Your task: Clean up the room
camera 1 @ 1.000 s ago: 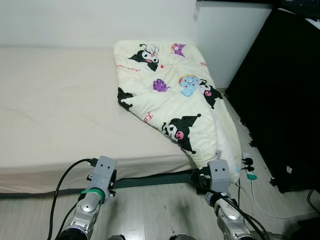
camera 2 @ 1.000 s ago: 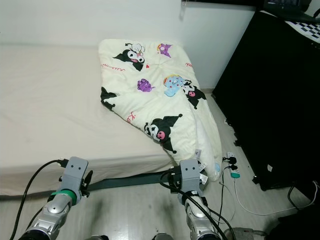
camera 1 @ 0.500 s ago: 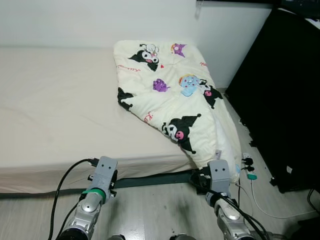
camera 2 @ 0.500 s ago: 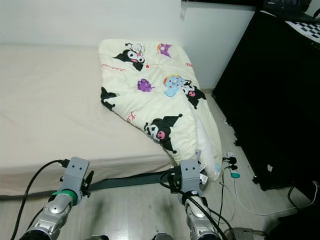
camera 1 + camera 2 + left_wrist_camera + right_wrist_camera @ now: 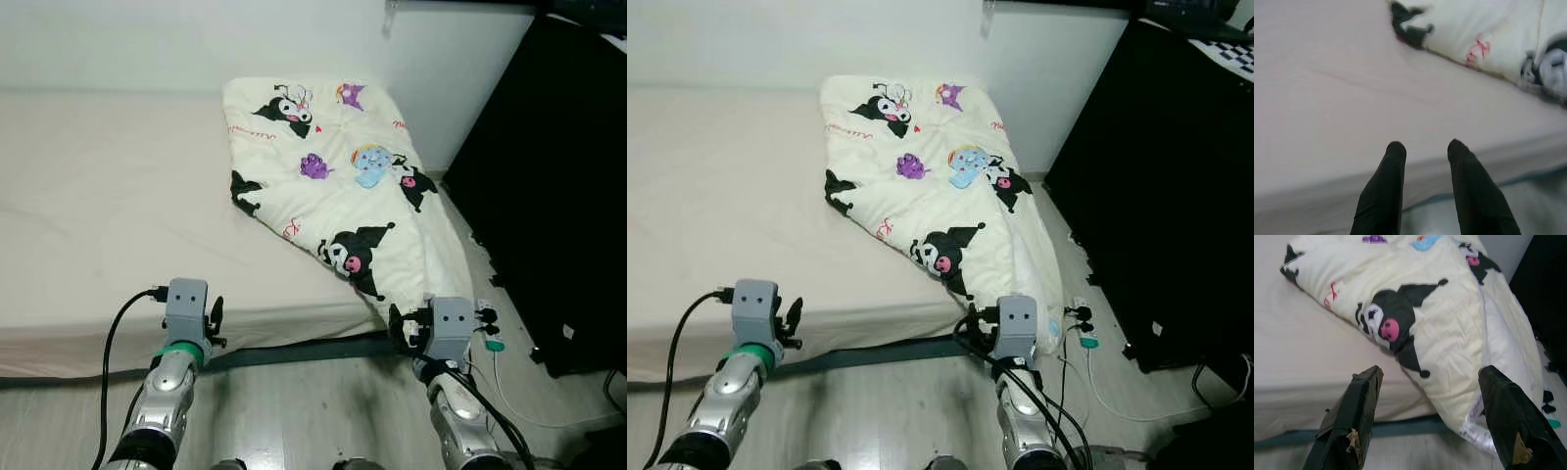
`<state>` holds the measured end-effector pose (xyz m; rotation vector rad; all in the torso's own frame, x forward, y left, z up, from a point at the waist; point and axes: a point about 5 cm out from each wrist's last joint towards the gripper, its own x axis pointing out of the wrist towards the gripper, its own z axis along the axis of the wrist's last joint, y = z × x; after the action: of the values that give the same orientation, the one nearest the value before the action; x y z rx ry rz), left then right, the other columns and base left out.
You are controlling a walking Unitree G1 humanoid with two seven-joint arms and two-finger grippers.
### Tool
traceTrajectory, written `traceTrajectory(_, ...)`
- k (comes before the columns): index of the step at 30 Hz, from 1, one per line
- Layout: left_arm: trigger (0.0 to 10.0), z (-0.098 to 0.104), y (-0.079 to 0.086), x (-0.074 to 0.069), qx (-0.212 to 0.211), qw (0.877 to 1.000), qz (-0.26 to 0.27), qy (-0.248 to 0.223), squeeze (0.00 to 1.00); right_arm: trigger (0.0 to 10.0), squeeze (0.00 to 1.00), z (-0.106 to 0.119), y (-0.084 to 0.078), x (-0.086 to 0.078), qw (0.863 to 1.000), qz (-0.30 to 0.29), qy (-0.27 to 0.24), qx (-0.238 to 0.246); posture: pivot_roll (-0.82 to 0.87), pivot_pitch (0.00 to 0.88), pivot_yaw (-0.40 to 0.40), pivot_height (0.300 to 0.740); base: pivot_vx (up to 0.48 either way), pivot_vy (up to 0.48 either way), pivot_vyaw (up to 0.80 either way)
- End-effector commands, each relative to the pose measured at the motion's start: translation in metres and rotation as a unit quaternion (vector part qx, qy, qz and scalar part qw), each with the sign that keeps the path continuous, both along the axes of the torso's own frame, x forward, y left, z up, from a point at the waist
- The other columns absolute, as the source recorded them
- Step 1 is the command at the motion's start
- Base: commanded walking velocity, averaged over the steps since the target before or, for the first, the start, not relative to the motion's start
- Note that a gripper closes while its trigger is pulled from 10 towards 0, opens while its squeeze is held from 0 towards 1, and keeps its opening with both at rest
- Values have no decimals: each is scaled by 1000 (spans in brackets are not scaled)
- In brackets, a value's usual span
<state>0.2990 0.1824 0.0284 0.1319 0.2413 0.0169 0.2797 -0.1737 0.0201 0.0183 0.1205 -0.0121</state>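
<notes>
You are facing the foot edge of a bed (image 5: 108, 206) with a bare cream sheet. A cream comforter (image 5: 333, 166) printed with black and purple cartoon characters lies on the bed's right part, running from the wall down to the near right corner, where its lower end spills over the edge toward the floor (image 5: 294, 411).

Your left claw (image 5: 1425, 149) hovers just in front of the mattress edge, its two black fingers parted with a gap between them and nothing held. It is well to the left of the comforter.

Your right claw (image 5: 1427, 377) is spread wide and released, pointed at the hanging corner of the comforter, near the black character with the pink face. The fingers (image 5: 1359, 406) look close to the fabric, but you cannot tell from this angle whether they touch it.

To your right stands a tall black cabinet (image 5: 558, 186). On the floor between it and the bed lie a power strip (image 5: 485, 318) and a white cable (image 5: 509, 392).
</notes>
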Motion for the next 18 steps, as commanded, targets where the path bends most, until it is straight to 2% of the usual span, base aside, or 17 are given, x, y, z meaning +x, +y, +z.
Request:
traceTrajectory(1, 10000, -21, -3, -13, 47, 997, -26, 52, 0, 10000, 0, -16, -5, -11, 999, -5, 47, -9, 7, 56, -7, 740, 0, 0, 0)
traceTrajectory(2, 10000, -29, -3, -19, 55, 995, -32, 75, 0, 10000, 0, -23, -6, -15, 997, 1, 70, -19, 2, 56, -7, 740, 0, 0, 0)
traceTrajectory(5, 10000, -29, -3, -19, 43, 995, -28, 80, 0, 10000, 0, -22, -8, -15, 997, 1, 71, -19, 2, 53, -6, 740, 0, 0, 0)
traceTrajectory(6, 10000, -27, -4, -17, 26, 997, -22, 76, 0, 10000, 0, -20, -9, -14, 998, 0, 64, -17, 3, 54, -5, 740, 0, 0, 0)
traceTrajectory(7, 10000, -2, -10, 0, -21, 1000, -10, 21, 0, 10000, 0, 1, -13, -2, 1000, -8, 11, -9, 10, 55, -9, 740, 0, 0, 0)
traceTrajectory(8, 10000, 8, -12, 6, -34, 999, -8, 0, 0, 10000, 0, 9, -14, 3, 1000, -10, -8, -7, 10, 55, -9, 740, 0, 0, 0)
traceTrajectory(9, 10000, 8, -12, 6, -34, 999, -8, 0, 0, 10000, 0, 9, -14, 3, 1000, -10, -8, -7, 10, 55, -9, 740, 0, 0, 0)
traceTrajectory(11, 10000, 36, -15, 21, -55, 997, -7, -55, 0, 10000, 0, 36, -16, 15, 998, -10, -68, -8, 4, 50, -6, 740, 0, 0, 0)
traceTrajectory(12, 10000, 36, -15, 21, -55, 997, -7, -55, 0, 10000, 0, 36, -16, 15, 998, -10, -68, -8, 4, 50, -6, 740, 0, 0, 0)
traceTrajectory(14, 10000, 64, -16, 33, -74, 992, -3, -103, 0, 10000, 0, 64, -21, 24, 992, -14, -127, -14, 2, 52, -5, 740, 0, 0, 0)
traceTrajectory(18, 10000, 77, -15, 39, -82, 989, 1, -124, 0, 10000, 0, 77, -24, 27, 988, -17, -152, -18, 0, 55, -6, 740, 0, 0, 0)
